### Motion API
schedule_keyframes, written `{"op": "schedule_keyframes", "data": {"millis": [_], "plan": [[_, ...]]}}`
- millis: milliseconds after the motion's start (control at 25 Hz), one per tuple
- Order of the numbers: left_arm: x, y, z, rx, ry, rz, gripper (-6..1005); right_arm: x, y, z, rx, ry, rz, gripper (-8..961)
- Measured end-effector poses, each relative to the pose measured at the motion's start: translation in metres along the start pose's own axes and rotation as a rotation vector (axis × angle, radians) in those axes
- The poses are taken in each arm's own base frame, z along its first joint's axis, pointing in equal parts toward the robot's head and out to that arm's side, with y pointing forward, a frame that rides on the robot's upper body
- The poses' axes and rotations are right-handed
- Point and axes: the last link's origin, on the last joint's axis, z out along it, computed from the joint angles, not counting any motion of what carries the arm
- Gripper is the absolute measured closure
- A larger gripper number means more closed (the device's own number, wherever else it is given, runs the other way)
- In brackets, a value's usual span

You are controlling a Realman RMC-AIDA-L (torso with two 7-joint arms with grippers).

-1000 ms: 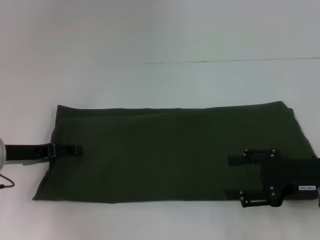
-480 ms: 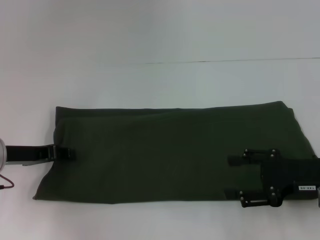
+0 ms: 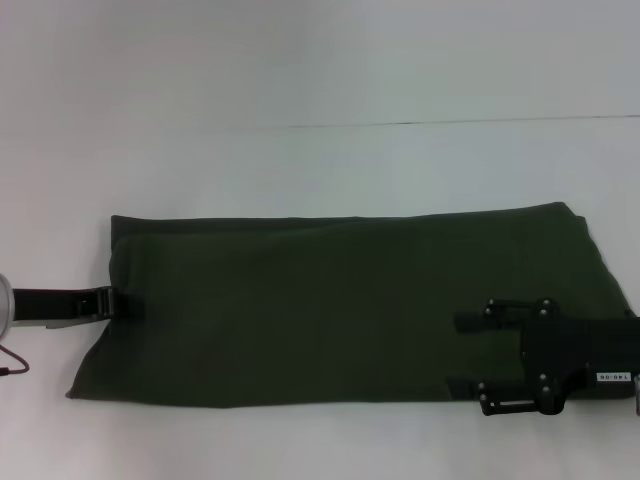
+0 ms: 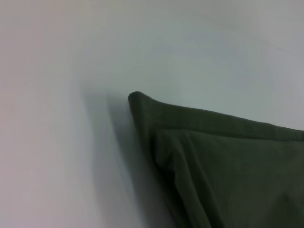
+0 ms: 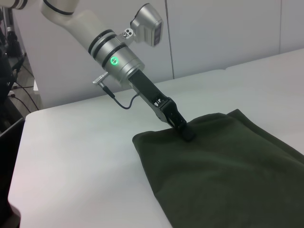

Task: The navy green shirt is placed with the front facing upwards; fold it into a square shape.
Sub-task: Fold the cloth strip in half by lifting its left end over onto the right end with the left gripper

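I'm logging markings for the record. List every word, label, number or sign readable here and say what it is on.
Small white label on the right tool: characters present, too blurred to read.
Navy green shirt: plain side up, no lettering or neck label visible.
Left tool, at the shirt's left edge: no readable text.
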Motion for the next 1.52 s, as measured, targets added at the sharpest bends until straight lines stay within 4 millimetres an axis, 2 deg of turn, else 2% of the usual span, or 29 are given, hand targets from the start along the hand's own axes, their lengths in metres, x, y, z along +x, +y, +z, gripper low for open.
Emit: {"op": "schedule_keyframes", "data": {"millis": [240,520,600,800,920,1160,1520], "plan": [[0.006,-0.002,-0.005,0.017,0.023,0.015,930,0.0,-0.001,0.0,0.004,-0.001,0.001,130],[0.011,-0.016,-0.025,0.076,0.068,0.023,924,0.001,-0.001,-0.001,0.012,-0.009,0.008,130],[0.01,-0.027,-0.038,0.117,0.089,0.023,922,0.002,-0.001,-0.001,0.019,-0.009,0.011,130],[0.015,-0.028,-0.049,0.124,0.109,0.036,917,0.005,-0.004,0.003,0.04,-0.01,0.027,130],[0.023,-0.01,-0.048,0.041,0.118,0.063,915,0.007,-0.007,0.007,0.063,-0.013,0.043,130],[0.046,0.046,-0.032,-0.181,0.147,0.104,909,0.012,-0.012,0.014,0.093,-0.007,0.072,131],[0.061,0.128,0.012,-0.453,0.149,0.142,901,0.018,-0.013,0.012,0.122,-0.009,0.086,131]]}}
